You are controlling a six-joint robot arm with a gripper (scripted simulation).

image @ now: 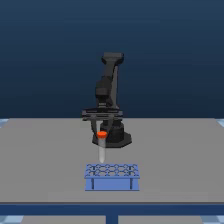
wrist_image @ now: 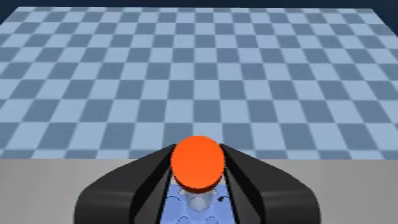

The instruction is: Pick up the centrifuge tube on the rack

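The centrifuge tube point(image: 102, 148), whitish with an orange-red cap, hangs upright above the blue rack point(image: 111, 176), its tip just over the rack's holes on the exterior view's left side. My gripper point(image: 102, 135) is shut on the centrifuge tube just below the cap. In the wrist view the orange cap of the centrifuge tube point(wrist_image: 197, 163) sits between the two black fingers point(wrist_image: 133, 185), with the rack point(wrist_image: 197, 205) showing blue beneath it.
The rack stands near the front edge of a grey table point(image: 45, 160). The arm's black base point(image: 119, 137) is behind the rack. A blue checkered floor point(wrist_image: 195, 75) stretches beyond the table edge in the wrist view.
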